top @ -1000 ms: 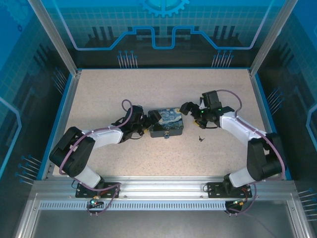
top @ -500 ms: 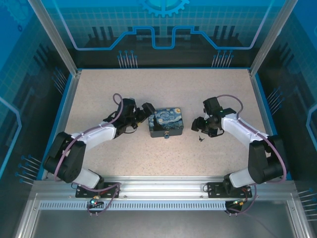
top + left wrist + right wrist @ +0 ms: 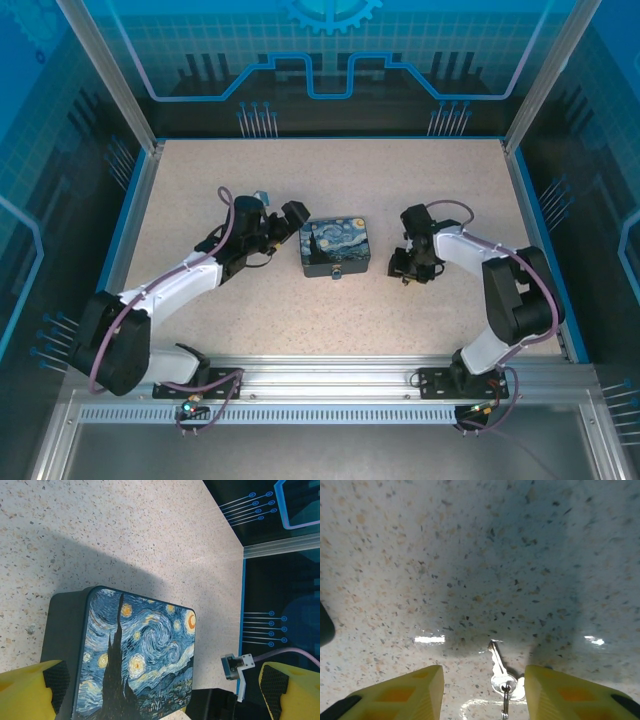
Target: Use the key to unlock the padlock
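The tiny blue padlock [image 3: 338, 272] hangs on the front face of the dark night-sky box [image 3: 335, 247]. In the left wrist view the box's [image 3: 135, 655] painted lid lies between and beyond the yellow fingers [image 3: 30, 692]; my left gripper [image 3: 281, 216] is open, just left of the box and apart from it. The key [image 3: 500, 670] lies flat on the table with a small ring through its head, and it looks silvery here. My right gripper [image 3: 485, 697] hangs low over it, open, one finger on either side. From above, my right gripper [image 3: 405, 268] covers the key.
The speckled table [image 3: 330, 170] is walled by blue rails and glass panels. The box stands mid-table between the two arms. A part of the right arm [image 3: 235, 666] shows beyond the box in the left wrist view.
My left gripper has drawn back up and to the left. My right gripper has swung down and now stands over the key.
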{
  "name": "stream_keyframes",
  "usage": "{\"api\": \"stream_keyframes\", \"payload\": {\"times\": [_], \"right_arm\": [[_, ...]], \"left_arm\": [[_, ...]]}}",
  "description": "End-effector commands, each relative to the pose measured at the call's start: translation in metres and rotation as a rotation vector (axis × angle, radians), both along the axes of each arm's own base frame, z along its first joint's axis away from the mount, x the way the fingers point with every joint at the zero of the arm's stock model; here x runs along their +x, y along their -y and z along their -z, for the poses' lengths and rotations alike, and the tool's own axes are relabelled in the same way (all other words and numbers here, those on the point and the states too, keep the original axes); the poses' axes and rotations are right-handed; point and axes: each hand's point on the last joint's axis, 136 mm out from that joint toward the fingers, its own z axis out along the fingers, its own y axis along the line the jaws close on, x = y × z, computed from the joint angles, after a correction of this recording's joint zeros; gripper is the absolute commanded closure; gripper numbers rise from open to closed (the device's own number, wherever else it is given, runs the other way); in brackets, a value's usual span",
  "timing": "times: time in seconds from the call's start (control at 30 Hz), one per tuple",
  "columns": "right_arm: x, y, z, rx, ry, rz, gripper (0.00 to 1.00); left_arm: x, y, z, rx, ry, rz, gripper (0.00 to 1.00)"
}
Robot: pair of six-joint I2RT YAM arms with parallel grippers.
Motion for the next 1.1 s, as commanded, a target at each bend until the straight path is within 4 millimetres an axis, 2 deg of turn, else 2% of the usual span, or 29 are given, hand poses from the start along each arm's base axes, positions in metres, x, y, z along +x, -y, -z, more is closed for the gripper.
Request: {"api": "stream_keyframes", "payload": {"times": [0.0, 0.17, 0.23, 0.4, 0.6, 0.8, 1.07], "right_arm": [[-0.009, -0.009, 0.005, 0.003, -0.022, -0.030, 0.54], [-0.018, -0.018, 0.004, -0.011, -0.038, -0.047, 0.54], [-0.033, -0.016, 0.012, -0.025, -0.076, -0.042, 0.54], [-0.042, -0.017, 0.020, -0.053, -0.100, -0.037, 0.54], [-0.035, -0.017, 0.021, -0.081, -0.096, -0.036, 0.54], [-0.019, -0.019, 0.005, -0.132, -0.049, -0.069, 0.51], [-0.013, -0.017, 0.005, -0.172, -0.043, -0.093, 0.50]], "left_arm": [[-0.008, 0.002, -0.001, -0.009, -0.010, 0.023, 0.01], [-0.007, 0.003, 0.001, -0.016, -0.011, 0.024, 0.01], [-0.007, 0.004, 0.002, -0.021, -0.015, 0.025, 0.01], [-0.006, 0.005, 0.003, -0.024, -0.011, 0.028, 0.01], [-0.006, 0.005, 0.006, -0.020, -0.016, 0.031, 0.01], [-0.008, 0.005, 0.009, -0.027, -0.022, 0.029, 0.01], [-0.007, 0.005, 0.008, -0.031, -0.017, 0.030, 0.01]]}}
